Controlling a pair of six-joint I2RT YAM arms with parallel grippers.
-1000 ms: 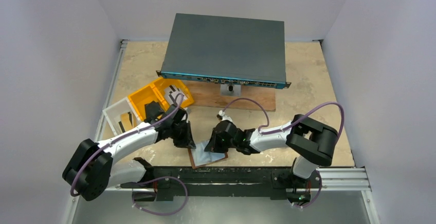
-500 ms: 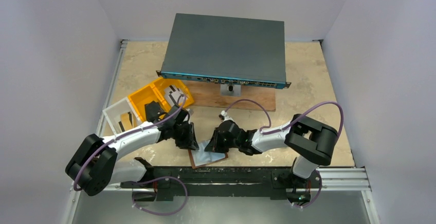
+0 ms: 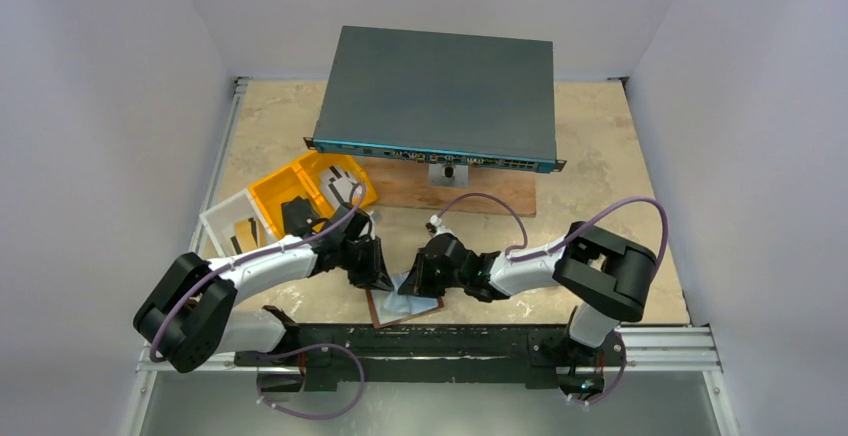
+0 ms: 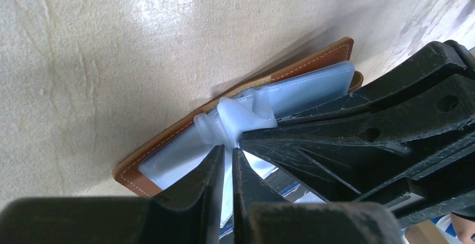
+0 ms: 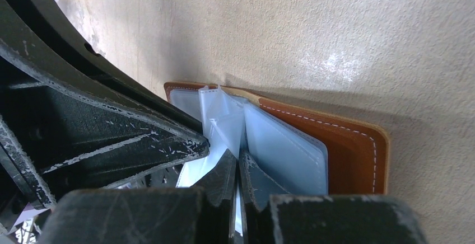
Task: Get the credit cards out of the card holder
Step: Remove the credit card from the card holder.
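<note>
Brown leather card holder [image 3: 405, 308] lies open by the near edge of the desk [image 3: 600, 171], midway along it, with the left claw [image 3: 380, 278] and right claw [image 3: 410, 282] meeting over it. Left wrist: its claw is narrowed onto one of the clear pockets [image 4: 246, 115], probably parting leaves to reach a card. Right wrist: that claw pinches another leaf likewise, bracing the holder. No credit cards show plainly.

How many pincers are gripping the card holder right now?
2. The left pincer is closed on a clear pocket near the middle fold of the card holder. The right pincer is closed on the pockets beside it, from the opposite side.
</note>
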